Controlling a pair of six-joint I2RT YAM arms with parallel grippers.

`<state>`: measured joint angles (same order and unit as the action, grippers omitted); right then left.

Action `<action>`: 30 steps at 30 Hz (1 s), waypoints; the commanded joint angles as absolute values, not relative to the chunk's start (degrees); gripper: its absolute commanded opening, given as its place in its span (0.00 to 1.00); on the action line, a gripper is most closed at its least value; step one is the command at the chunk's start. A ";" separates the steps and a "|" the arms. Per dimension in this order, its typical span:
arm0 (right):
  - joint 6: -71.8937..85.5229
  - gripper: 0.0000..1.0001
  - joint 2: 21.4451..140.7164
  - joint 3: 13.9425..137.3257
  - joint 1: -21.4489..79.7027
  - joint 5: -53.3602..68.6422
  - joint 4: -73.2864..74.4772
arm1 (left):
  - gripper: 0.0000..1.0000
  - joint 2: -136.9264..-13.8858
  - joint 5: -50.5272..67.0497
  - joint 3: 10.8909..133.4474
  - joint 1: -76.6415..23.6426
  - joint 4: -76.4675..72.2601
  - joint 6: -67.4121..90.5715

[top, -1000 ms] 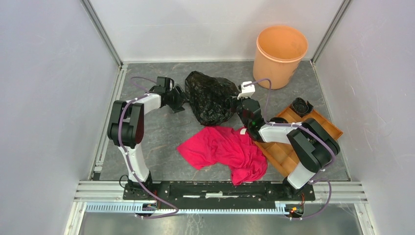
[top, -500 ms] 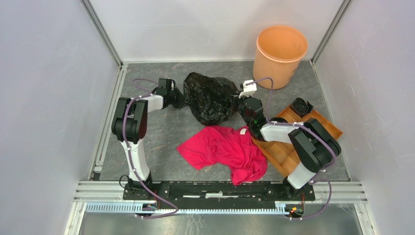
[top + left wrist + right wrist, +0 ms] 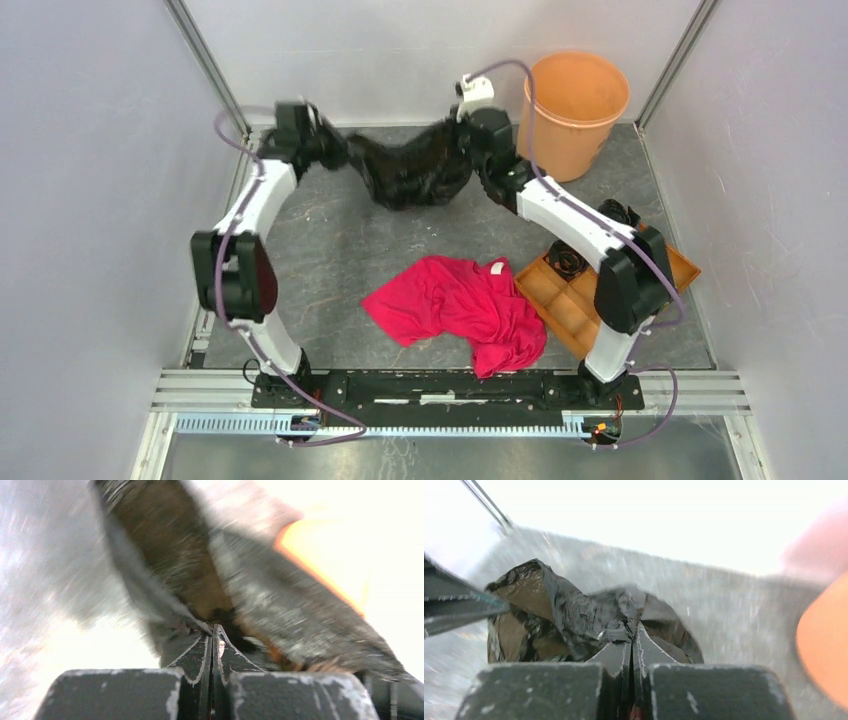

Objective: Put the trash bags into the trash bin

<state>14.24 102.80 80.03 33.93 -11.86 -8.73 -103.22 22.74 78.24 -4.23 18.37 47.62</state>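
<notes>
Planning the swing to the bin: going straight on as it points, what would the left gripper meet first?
The trash bag that the left gripper holds; beyond it, probably the right gripper at the far end, depth unclear.

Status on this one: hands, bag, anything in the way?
Both shut on bag: left hand, right hand. Stretched between them, not yet in bin. Red cloth nearer the bases, not in the way.
</notes>
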 commanded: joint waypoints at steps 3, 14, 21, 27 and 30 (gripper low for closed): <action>-1.88 0.00 82.18 91.16 45.23 -13.49 -7.82 | 0.02 -72.21 13.26 100.77 -9.60 21.21 39.83; 2.47 0.00 76.34 55.19 45.68 -10.13 -29.10 | 0.02 -53.51 2.08 55.59 -9.70 23.17 37.74; 8.07 0.01 83.39 41.45 45.70 -4.88 -32.86 | 0.02 -50.03 3.71 39.00 -9.08 22.61 39.33; 6.39 0.01 80.99 46.24 45.70 -3.54 -28.64 | 0.02 -50.29 2.02 47.30 -8.96 26.19 37.73; 4.41 0.01 79.59 52.21 45.70 -2.47 -23.27 | 0.02 -50.01 0.45 56.05 -8.96 29.63 35.46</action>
<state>6.46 83.85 42.92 45.63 -4.54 -22.31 -51.48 3.16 45.10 -9.32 28.95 39.68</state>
